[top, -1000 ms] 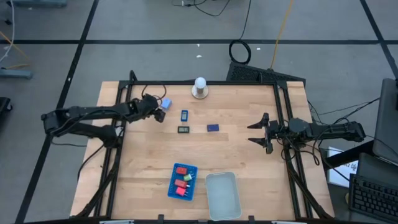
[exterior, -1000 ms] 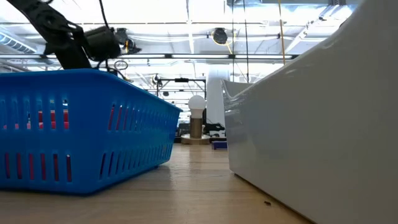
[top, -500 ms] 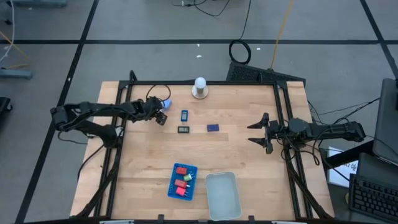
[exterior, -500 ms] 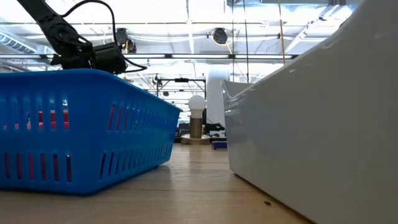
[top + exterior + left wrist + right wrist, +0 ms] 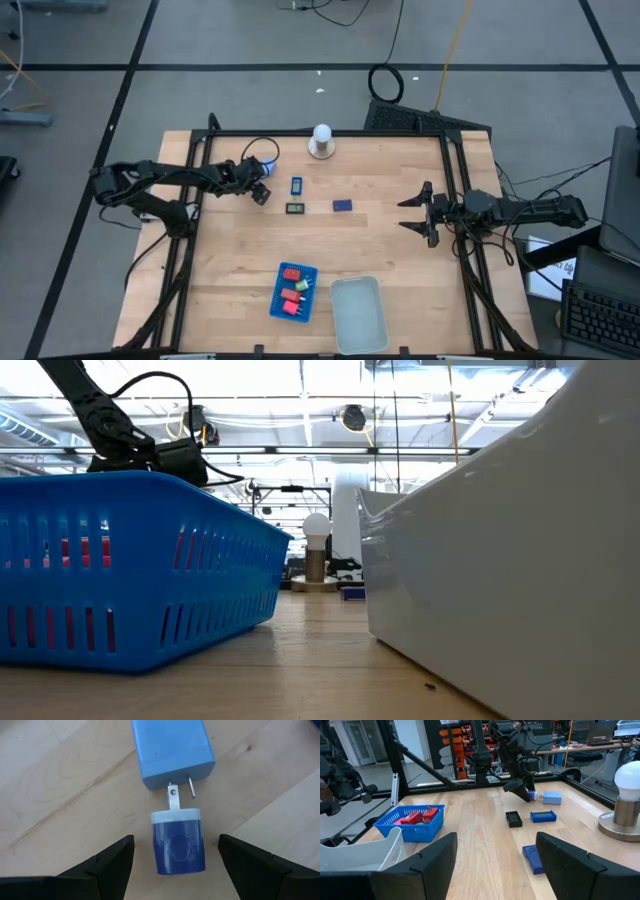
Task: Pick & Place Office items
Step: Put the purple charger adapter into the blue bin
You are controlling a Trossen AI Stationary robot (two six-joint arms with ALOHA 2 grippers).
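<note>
In the left wrist view a small dark blue piece with a white cap (image 5: 178, 845) lies flat on the wood. Its capped end meets the metal prongs of a light blue block (image 5: 172, 750). My left gripper (image 5: 176, 867) is open, one finger on each side of the dark blue piece, touching nothing. From above, it (image 5: 261, 191) hangs at the table's far left. A blue rectangle (image 5: 297, 185), a black piece (image 5: 295, 208) and a dark blue piece (image 5: 342, 205) lie flat mid-table. My right gripper (image 5: 404, 213) waits open at the right edge.
A blue basket (image 5: 293, 291) with red pieces and a green bit stands near the front edge, a whitish-grey tray (image 5: 358, 314) beside it. A white ball on a round base (image 5: 321, 140) stands at the far edge. Bare wood lies between the loose pieces and the basket.
My left gripper has sunk toward the table and shifted slightly toward the right, coming down around the small dark blue piece, and its wrist has rolled a little. Its fingers have stayed open. Nothing on the table has moved.
</note>
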